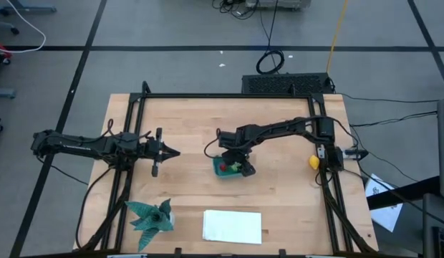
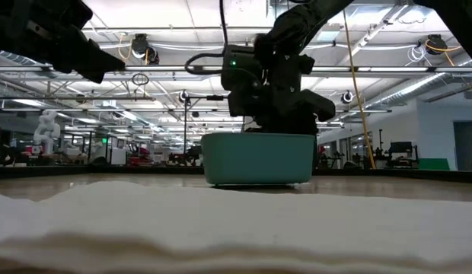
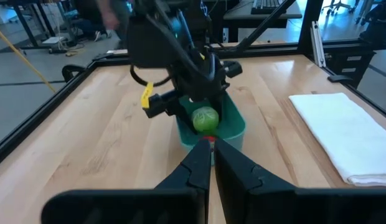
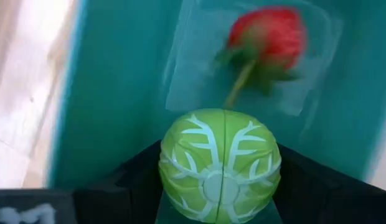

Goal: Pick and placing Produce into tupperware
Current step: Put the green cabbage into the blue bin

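Holding the green ball [image 4: 219, 167] between its fingers over the tub [image 1: 223, 171], right gripper [image 1: 235, 166], red piece [image 4: 268, 38] inside clear from its wrist and from above, yellow piece [image 1: 314, 162] at table's right edge, left gripper [image 1: 170, 152] closed, apart.

The setting is a robotics laboratory or industrial test hall. Indicators: a wooden table [image 1: 208, 122] fitted with a black metal frame [image 1: 229, 95], cables [image 1: 271, 61] on a grey floor marked with dark lines, exposed ceiling trusses [image 2: 175, 72] with lamps, and distant workstations [image 2: 137, 156].
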Tool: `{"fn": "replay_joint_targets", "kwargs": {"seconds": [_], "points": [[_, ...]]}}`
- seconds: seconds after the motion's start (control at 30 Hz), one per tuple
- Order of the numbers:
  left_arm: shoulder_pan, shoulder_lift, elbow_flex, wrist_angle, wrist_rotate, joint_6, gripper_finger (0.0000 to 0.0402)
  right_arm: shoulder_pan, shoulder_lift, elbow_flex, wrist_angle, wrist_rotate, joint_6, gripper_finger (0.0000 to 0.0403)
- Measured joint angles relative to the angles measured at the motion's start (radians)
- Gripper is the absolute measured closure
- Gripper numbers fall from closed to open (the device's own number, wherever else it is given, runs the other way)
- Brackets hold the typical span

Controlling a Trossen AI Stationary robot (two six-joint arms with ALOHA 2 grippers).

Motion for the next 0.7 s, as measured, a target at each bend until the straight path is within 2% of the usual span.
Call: {"fn": "replay_joint_targets", "kwargs": {"seconds": [0.53,0.7], "points": [[0.000,0.000,0.000,-0.015,0.000,0.004,0.0376,0.000,0.027,0.019,-0.015,0.004,-0.002,0.0167],[0.000,0.000,0.000,-0.015,0.000,0.002,0.0376,0.009,0.030,0.038,-0.023,0.037,-0.002,0.0167]]}}
